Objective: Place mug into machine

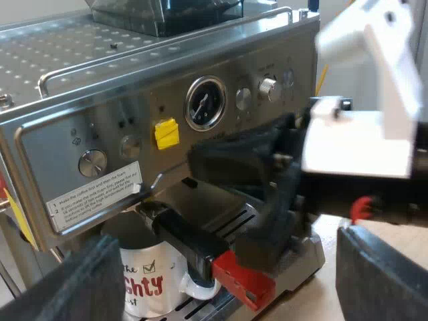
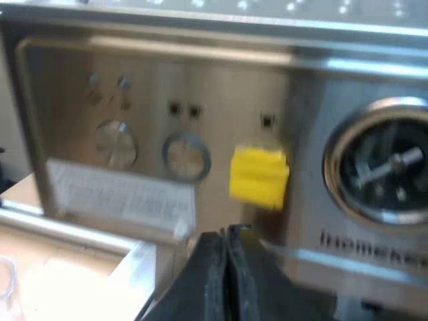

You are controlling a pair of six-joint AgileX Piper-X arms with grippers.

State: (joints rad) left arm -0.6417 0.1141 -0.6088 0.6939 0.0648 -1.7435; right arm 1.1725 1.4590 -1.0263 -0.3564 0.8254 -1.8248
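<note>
White mug (image 1: 144, 284) already under the machine's (image 1: 100, 100) holder (image 1: 187, 241); seems placed. Left gripper (image 1: 224, 274) wide, empty; right gripper (image 2: 226, 241) pinched together.

The white mug with red lettering (image 1: 144, 284) is partly hidden behind the metal holder's dark, red-ended handle (image 1: 190, 244), its words not readable whole, and the dark plastic bean hopper (image 1: 167, 13) is cut off by the frame edge. The steel espresso machine's front (image 1: 100, 134) is partly covered by the right arm's blurred white housing (image 1: 361, 127). The round pressure gauge (image 2: 384, 160) is cropped and the white instruction label (image 2: 120, 194) cannot be read.
</note>
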